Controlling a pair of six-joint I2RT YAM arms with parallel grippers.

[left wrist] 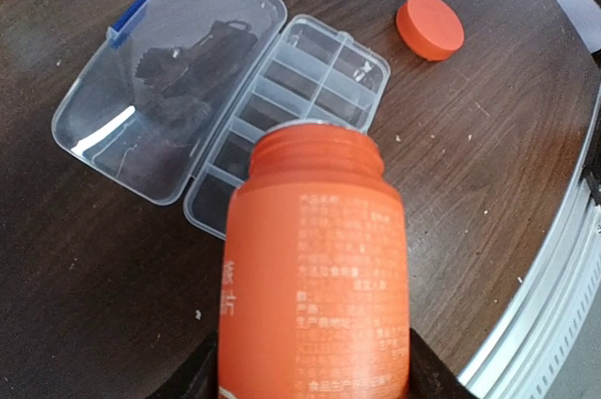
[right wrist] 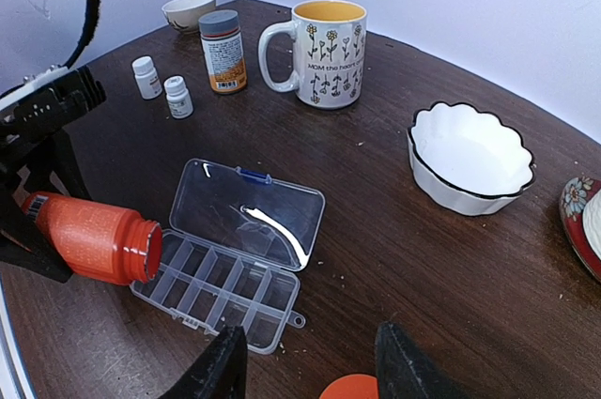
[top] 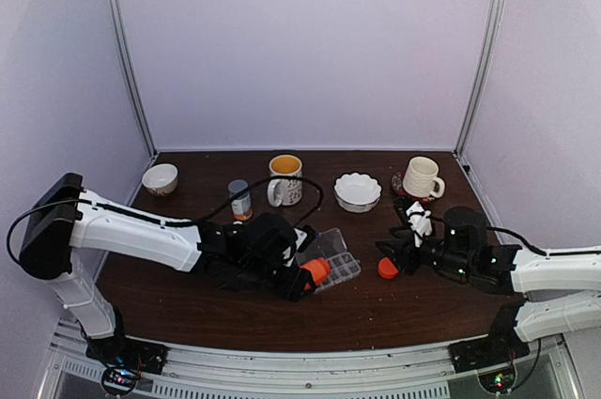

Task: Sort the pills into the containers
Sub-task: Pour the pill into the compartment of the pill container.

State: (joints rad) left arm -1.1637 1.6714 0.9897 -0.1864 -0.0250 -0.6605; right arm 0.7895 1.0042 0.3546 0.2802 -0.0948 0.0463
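**A:** From above, which arm is nearer the flat clear plastic pill box [top: 343, 266]?

**B:** The left. The left gripper [top: 302, 279] clamps a tilted orange cylindrical bottle [top: 315, 272], and the box lies just ahead.

**A:** Left wrist?

**B:** The uncapped mouth sits over the compartments, the box's long axis lying diagonally. No pills are visible.

**A:** Right wrist?

**B:** The right gripper [right wrist: 310, 331] is half open and empty, over a round orange cap [right wrist: 352, 388] on the dark wooden table [right wrist: 423, 258].

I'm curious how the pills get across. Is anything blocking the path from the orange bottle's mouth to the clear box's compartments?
Nothing visible does. The orange bottle is uncapped, its cap lying apart on the table. The box's lid is swung fully open, leaving the compartments uncovered right in front of the bottle.
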